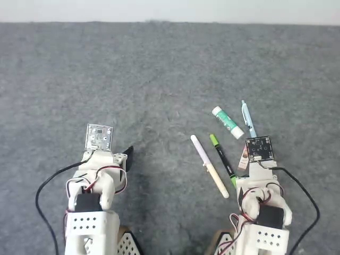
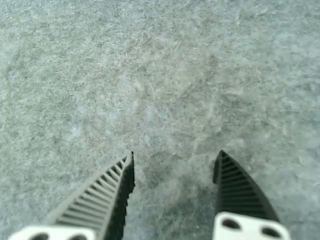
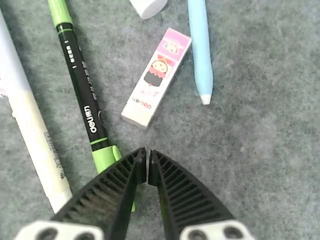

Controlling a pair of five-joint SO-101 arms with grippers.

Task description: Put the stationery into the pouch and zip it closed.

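Note:
Several stationery items lie on the grey carpet at the right: a white and green glue stick (image 1: 227, 122), a light blue pen (image 1: 247, 119), a green and black marker (image 1: 223, 159) and a lilac and cream pen (image 1: 209, 166). A pink and white eraser (image 3: 156, 77) lies between the marker (image 3: 82, 95) and the blue pen (image 3: 200, 50). My right gripper (image 3: 147, 152) is shut with nothing in it, its tips just short of the eraser and beside the marker's green end. My left gripper (image 2: 176, 160) stands open over bare carpet at the left, far from the items.
Grey carpet (image 1: 159, 69) covers the whole table, with a pale wall strip along the far edge. Both arm bases stand at the near edge, the left arm (image 1: 98, 175) and the right arm (image 1: 260, 196), each with a black cable looping beside it.

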